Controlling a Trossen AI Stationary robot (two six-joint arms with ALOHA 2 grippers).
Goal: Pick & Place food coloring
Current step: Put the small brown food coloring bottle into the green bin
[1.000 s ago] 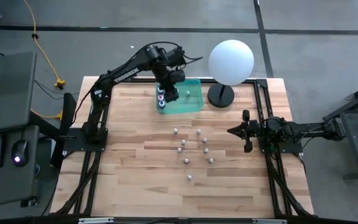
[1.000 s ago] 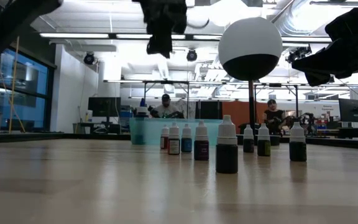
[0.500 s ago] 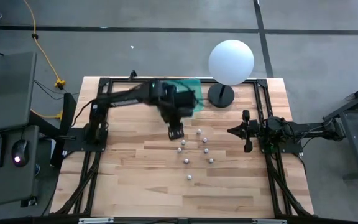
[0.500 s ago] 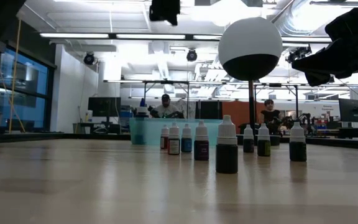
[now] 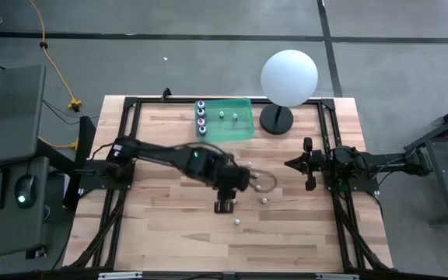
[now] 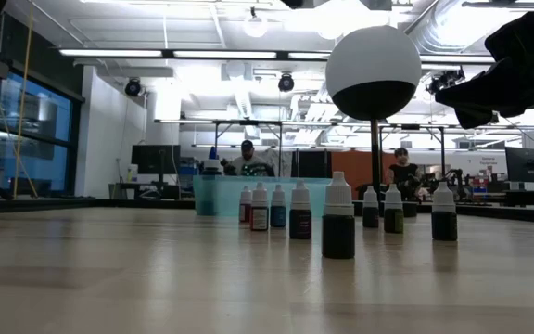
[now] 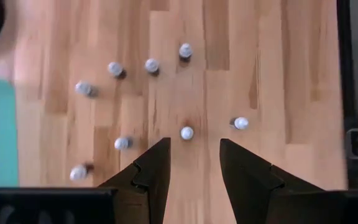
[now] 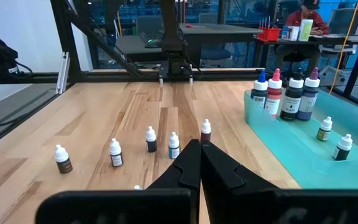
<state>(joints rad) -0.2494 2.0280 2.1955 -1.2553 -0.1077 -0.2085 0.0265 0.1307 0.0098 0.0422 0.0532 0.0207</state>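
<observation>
A wooden surface (image 5: 169,233) carries a teal bin (image 5: 242,128) at its far edge, holding several bottles. Small white-capped food coloring bottles (image 7: 186,132) stand scattered mid-surface. The left pincer (image 5: 225,206) hovers above them, half open and empty. The right pincer (image 5: 308,165) waits closed near the right edge.

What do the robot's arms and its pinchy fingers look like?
Both arms are dark, nearly black, built from slim jointed tubes. The left arm has a small green light on it and a thin looping cable near its wrist. Its left gripper ends in two chunky, angular black fingers. The right arm is equally dark, and the right gripper has two pointed black wedge-shaped fingers.
</observation>
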